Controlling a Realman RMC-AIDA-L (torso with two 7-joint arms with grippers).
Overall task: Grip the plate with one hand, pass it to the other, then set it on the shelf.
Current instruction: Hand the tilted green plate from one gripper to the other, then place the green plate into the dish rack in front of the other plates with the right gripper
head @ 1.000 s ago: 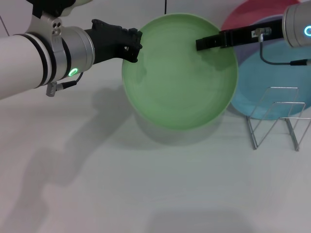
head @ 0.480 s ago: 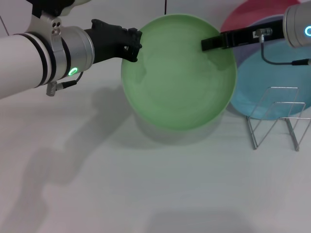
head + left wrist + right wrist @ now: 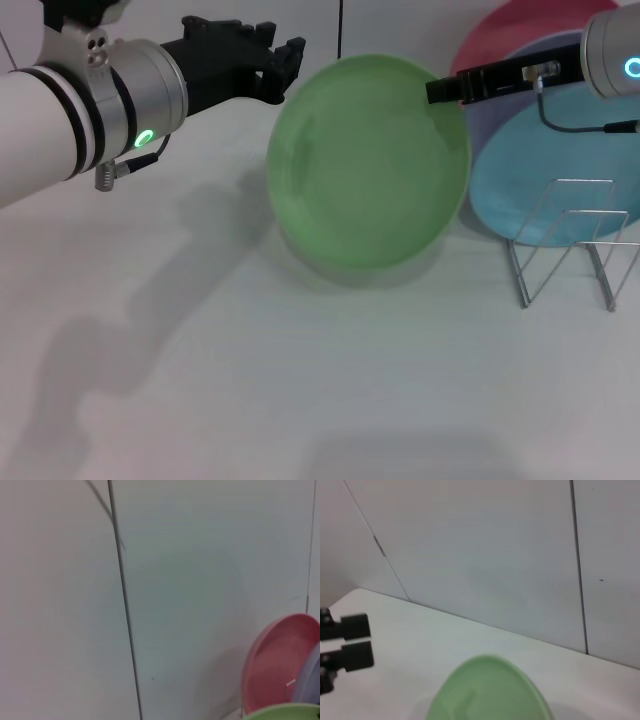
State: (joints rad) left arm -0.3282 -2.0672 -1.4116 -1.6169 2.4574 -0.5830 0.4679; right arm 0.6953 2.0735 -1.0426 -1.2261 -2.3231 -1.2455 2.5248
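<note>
The light-green plate [image 3: 365,165] hangs tilted above the table, held at its upper right rim by my right gripper [image 3: 445,90], the slim black one with a cable. My left gripper [image 3: 285,62], black and multi-fingered on the silver-and-white arm, is open just off the plate's upper left rim and does not touch it. The right wrist view shows the plate [image 3: 490,690] and the left gripper's parted fingers [image 3: 350,640]. The plate's edge [image 3: 285,712] shows in the left wrist view. The wire shelf [image 3: 570,240] stands to the right of the plate.
A light-blue plate [image 3: 560,170], a lavender plate [image 3: 500,115] and a pink plate [image 3: 510,30] stand upright in the shelf at the back right. The pink plate [image 3: 275,665] also shows in the left wrist view. A white wall rises behind the table.
My left gripper let go of the plate's left rim, opened and drew back up and away. The plate, held by the right gripper alone, tilted and sank slightly.
</note>
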